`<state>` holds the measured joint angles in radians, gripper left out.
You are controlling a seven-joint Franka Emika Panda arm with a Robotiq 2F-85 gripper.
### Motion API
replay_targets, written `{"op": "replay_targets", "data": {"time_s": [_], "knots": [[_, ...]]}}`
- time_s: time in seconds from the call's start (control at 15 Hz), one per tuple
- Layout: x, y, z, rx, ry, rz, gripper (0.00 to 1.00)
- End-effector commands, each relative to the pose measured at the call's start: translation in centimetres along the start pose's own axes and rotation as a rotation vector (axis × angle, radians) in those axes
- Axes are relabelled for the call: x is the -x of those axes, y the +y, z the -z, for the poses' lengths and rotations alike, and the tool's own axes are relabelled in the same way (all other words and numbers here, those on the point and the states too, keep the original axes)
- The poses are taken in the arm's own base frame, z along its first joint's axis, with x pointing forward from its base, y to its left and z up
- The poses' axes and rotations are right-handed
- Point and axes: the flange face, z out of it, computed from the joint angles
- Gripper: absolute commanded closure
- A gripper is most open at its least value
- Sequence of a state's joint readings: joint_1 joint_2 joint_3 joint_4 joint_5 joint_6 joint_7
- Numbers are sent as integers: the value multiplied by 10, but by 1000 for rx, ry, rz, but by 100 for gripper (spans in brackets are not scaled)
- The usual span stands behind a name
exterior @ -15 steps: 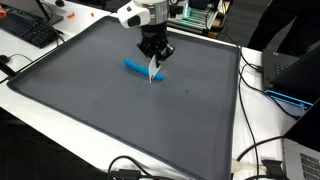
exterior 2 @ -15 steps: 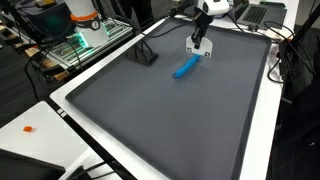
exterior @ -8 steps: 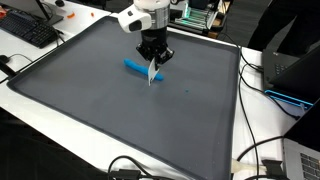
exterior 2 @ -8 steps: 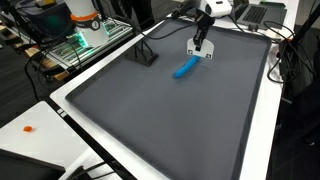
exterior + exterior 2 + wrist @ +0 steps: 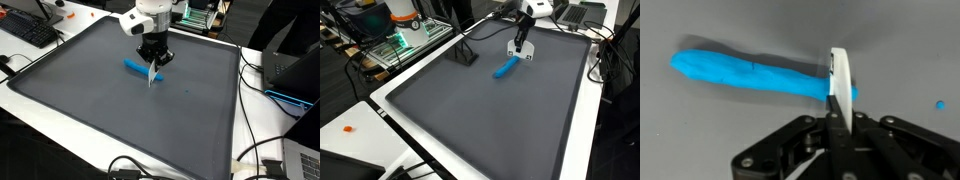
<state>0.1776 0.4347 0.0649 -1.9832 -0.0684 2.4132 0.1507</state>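
The claw pinches a thin white piece that sticks out past its fingertips, with the blue stick lying just beyond them on the gray counter.

colours | long rounded bright blue stick: even blue, no pattern | thin flat white strip: white with black marks | black metal gripper: matte black throughout | flat dark grey mat: uniform grey, darker rim | white tabletop: plain white | small orange speck: solid orange
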Motion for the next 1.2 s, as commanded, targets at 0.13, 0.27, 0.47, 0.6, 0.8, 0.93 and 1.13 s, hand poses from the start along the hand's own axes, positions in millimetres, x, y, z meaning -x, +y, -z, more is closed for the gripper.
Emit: {"op": "replay_targets", "data": {"time_s": [0.13,0.27,0.47,0.6,0.8,0.93,1.13], "knots": [[-2,3,-21,26,-10,0,99],[-1,4,-24,23,-18,-2,99],[2,6,-28,21,-46,-4,99],[5,8,-29,23,-60,-8,99],[10,11,-30,12,-86,-12,99],[14,13,-29,7,-108,-20,99],[20,14,-29,-33,-152,-25,99]]}}
